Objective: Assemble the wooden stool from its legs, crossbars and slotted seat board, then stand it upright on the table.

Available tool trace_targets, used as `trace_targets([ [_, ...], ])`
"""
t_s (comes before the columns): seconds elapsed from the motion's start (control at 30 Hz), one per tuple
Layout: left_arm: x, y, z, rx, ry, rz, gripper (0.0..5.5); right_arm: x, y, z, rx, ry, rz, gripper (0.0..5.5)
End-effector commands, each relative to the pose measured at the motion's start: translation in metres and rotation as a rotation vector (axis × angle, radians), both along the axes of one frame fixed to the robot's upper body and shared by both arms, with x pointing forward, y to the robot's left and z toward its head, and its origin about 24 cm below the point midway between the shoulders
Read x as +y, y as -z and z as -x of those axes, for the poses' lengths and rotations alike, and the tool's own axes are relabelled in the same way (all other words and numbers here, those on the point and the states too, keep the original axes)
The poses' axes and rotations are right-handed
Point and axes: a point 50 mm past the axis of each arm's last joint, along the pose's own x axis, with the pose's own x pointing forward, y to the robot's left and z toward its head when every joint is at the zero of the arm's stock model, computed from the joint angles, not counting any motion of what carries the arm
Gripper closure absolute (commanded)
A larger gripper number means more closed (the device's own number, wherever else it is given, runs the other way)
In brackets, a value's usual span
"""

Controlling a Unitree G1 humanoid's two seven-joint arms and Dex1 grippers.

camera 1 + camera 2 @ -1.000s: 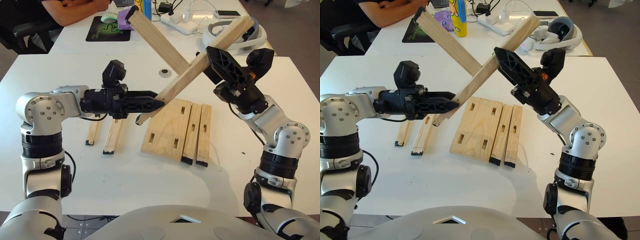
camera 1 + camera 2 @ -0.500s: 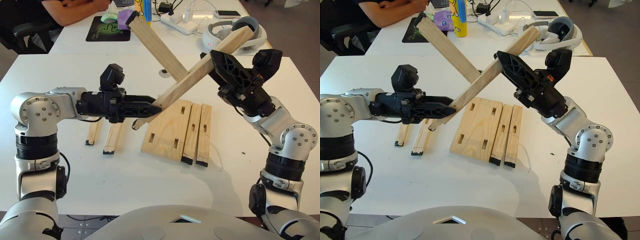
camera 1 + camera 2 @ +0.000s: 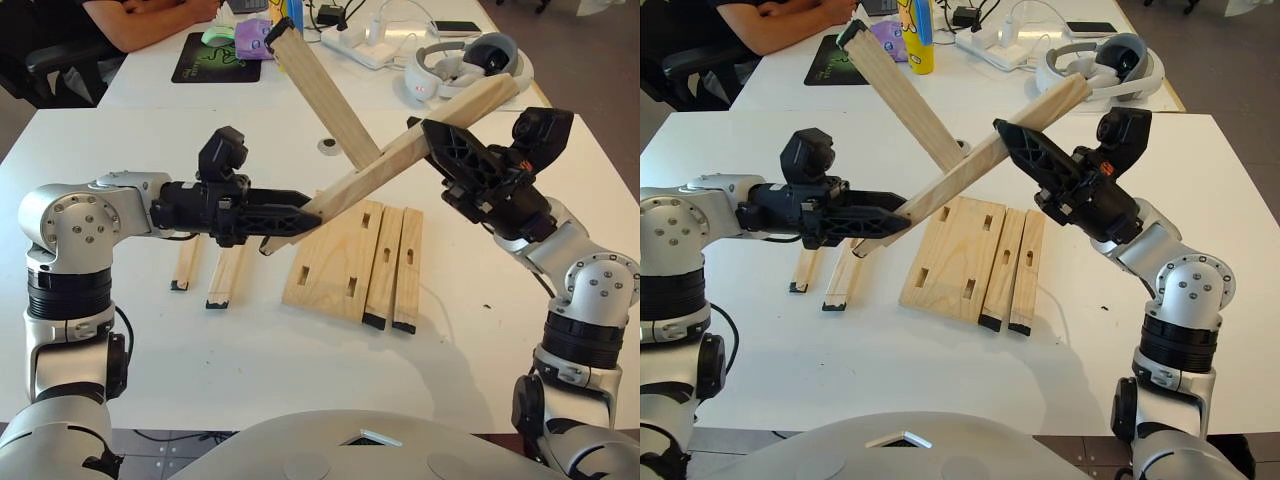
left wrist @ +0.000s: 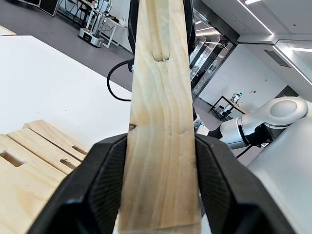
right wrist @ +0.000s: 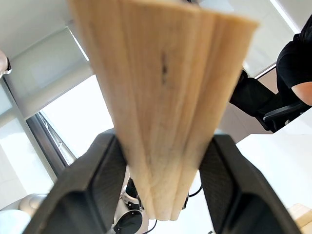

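Above the seat board the long bar slants through the air. Your left gripper is clenched on its low end and your right gripper on its high part. If you turn the arms unevenly, it could bind or slip. The shorter bar rises from the crossing over the board's far edge. It may work loose and drop onto the board.

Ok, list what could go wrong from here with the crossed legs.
1. The crossed legs hang in the air, held by both jaws; if the arms pull unevenly, the crossing may twist or come apart.
2. The left jaws grip only near the lower end, so it could slide out.
3. A drop would hit the seat board below.
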Motion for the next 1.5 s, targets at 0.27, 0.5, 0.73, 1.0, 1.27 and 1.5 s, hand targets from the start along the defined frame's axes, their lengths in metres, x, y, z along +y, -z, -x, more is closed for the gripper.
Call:
trace_targets([
  [0.27, 0.004, -0.007, -0.005, 0.009, -0.092, 0.099, 2.38, 0.005, 0.008, -0.002, -0.011, 0.048, 0.06, 3.44],
  [0.5, 0.021, 0.006, 0.008, 0.04, -0.127, 0.043, 2.38, -0.008, 0.006, -0.01, -0.011, 0.142, 0.059, 3.44],
  [0.73, 0.021, 0.007, 0.013, 0.035, -0.13, 0.041, 2.38, -0.009, 0.007, -0.009, -0.013, 0.135, 0.059, 3.44],
  [1.0, 0.024, 0.006, 0.021, 0.027, -0.163, 0.042, 2.38, -0.006, 0.005, -0.013, -0.013, 0.099, 0.058, 3.44],
  [1.27, 0.021, 0.006, 0.021, 0.03, -0.165, 0.044, 2.38, -0.009, 0.005, -0.013, -0.013, 0.1, 0.059, 3.44],
  [1.5, 0.018, 0.005, 0.021, 0.03, -0.16, 0.044, 2.38, -0.011, 0.005, -0.012, -0.014, 0.106, 0.059, 3.44],
])
